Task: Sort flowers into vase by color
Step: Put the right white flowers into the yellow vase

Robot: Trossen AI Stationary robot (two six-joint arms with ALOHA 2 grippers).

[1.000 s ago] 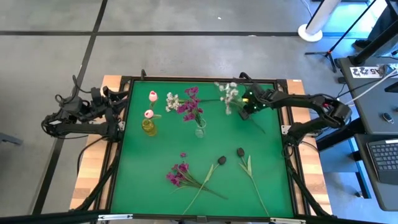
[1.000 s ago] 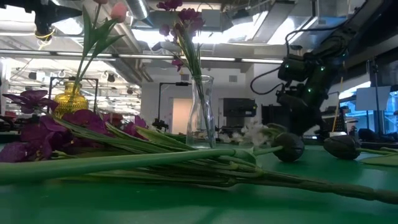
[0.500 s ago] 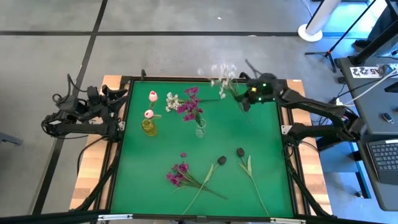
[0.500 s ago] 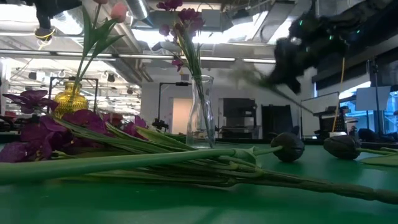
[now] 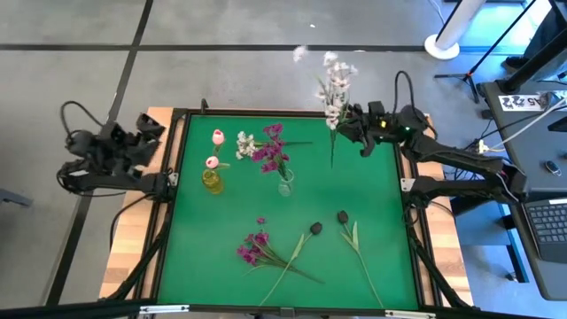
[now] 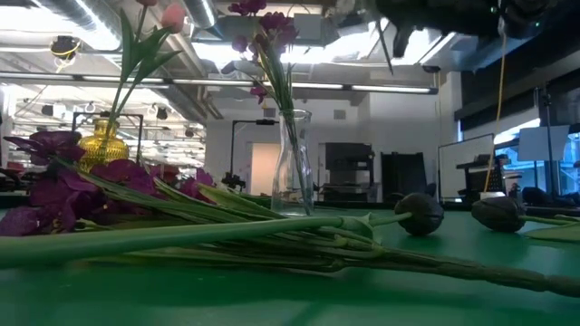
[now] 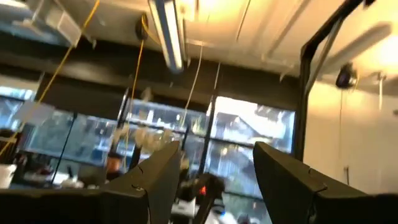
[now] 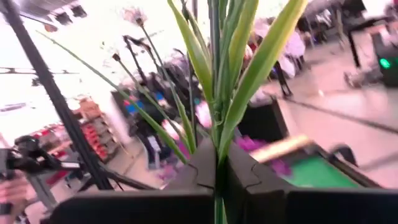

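Note:
My right gripper (image 5: 345, 126) is raised above the table's far right part, shut on a white flower sprig (image 5: 335, 81). Its heads stand above the fingers and its stem end (image 5: 332, 158) points down. A clear vase (image 5: 285, 183) holds magenta flowers (image 5: 270, 146), with a white sprig (image 5: 244, 143) beside them. A yellow vase (image 5: 211, 180) holds pink flowers (image 5: 217, 137). Magenta flowers (image 5: 255, 248) and two dark-headed flowers (image 5: 315, 229) (image 5: 342, 215) lie flat near the table's near edge. My left gripper (image 7: 211, 180) is open, off the table's left edge, pointing up at the ceiling. My right gripper pinches the white sprig's green stem (image 8: 217, 140) between its two fingers (image 8: 245, 174), below the long leaves. The fingers come from the table's right side and lie across the stem. The sprig is lifted clear of the table, heads up, with its lower stem hanging free.
The green mat (image 5: 372, 195) has bare room in its middle and right part. The two vases stand in the far left half. In the low view, the lying stems (image 6: 272, 235) and dark heads (image 6: 421, 213) fill the near edge. Cables and a stand lie beyond the right edge.
My right gripper has lifted the white sprig off the mat at the far right, risen and moved toward the far edge. The sprig has swung from lying to nearly upright, heads up. My left arm has drawn back to the left and tipped its gripper upward.

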